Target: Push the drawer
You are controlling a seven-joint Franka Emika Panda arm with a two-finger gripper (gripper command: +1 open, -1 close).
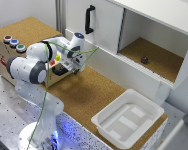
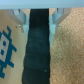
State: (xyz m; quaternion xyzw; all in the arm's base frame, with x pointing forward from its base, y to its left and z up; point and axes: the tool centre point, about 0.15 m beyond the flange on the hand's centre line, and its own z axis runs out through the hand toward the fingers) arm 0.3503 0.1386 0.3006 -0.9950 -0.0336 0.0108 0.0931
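The drawer (image 1: 55,76) is in the front of the brown cork-topped box (image 1: 24,27), which has three coloured buttons (image 1: 14,43); my arm hides most of the drawer in the exterior view. My gripper (image 1: 75,64) is right at the drawer front. In the wrist view the light-brown drawer front (image 2: 11,55) with a blue pixel sticker and its black bar handle (image 2: 39,50) fill the left and middle of the picture. My gripper (image 2: 39,15) is partly open, with one finger on each side of the handle. I cannot tell whether the fingers touch it.
A tall white cabinet door with a black handle (image 1: 89,19) stands behind the box. An open cork-floored compartment holds a small dark object (image 1: 144,60). A white plastic tray (image 1: 128,117) sits on the cork table (image 1: 86,95) at the exterior view's right.
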